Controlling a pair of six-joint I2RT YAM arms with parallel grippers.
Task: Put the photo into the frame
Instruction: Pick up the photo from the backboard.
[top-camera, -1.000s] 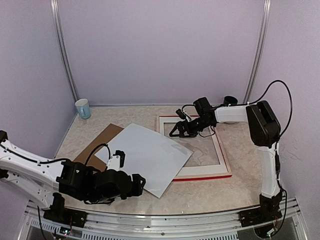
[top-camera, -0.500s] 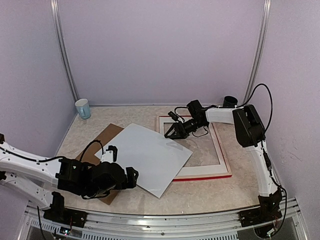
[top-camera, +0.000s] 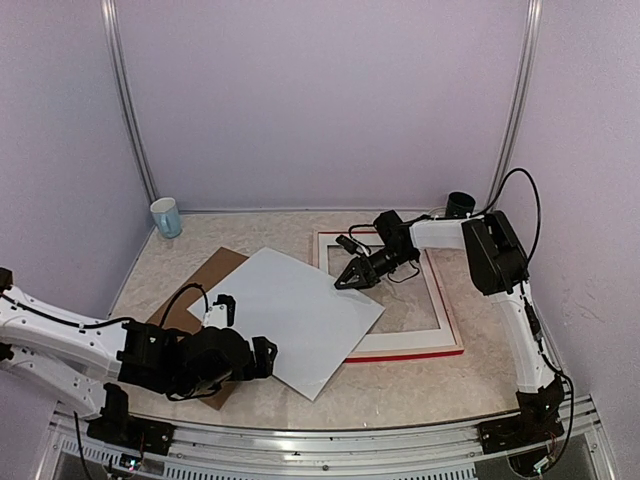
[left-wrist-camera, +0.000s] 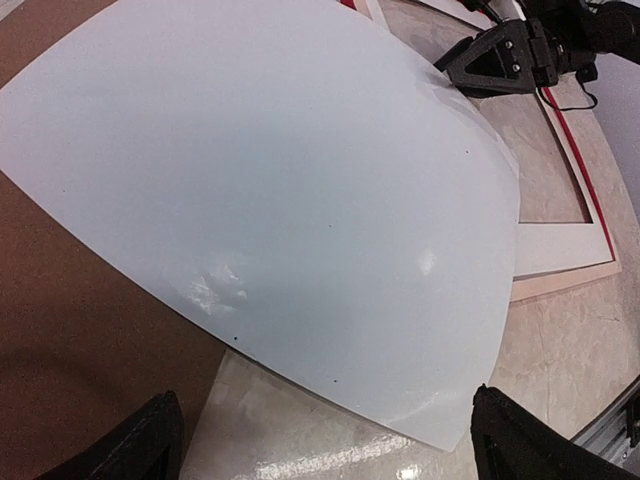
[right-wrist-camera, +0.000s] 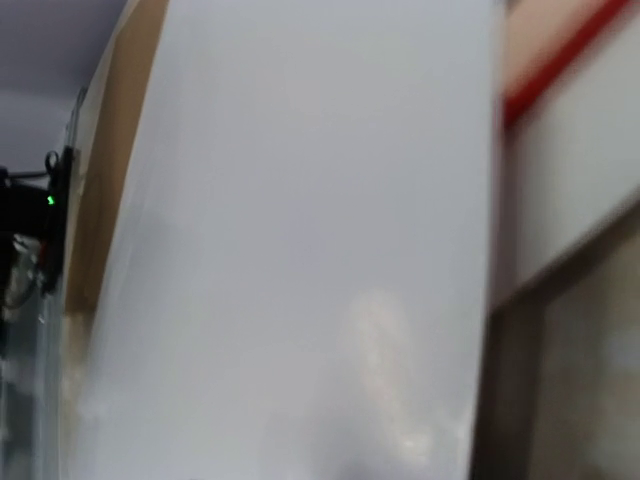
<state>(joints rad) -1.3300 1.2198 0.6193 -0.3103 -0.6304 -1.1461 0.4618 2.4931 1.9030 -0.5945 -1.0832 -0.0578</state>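
The left arm is lying low at bottom left, the left gripper (top-camera: 263, 358) facing the photo (top-camera: 290, 310), fingers (left-wrist-camera: 145, 440) spread wide. The right arm is reaching leftward over the frame (top-camera: 410, 347), the right gripper (top-camera: 347, 279) sitting at the photo's upper-right edge; whether it is pinching, I cannot tell. The photo is lying white side up at centre, overlapping the frame.

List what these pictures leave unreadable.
- Large glossy photo, white side up: underside hidden, all views.
- Right tool: whether it grips the photo's edge is too small to tell from above; its wrist view is blurred.
- Flat brown board: mostly covered by the photo.
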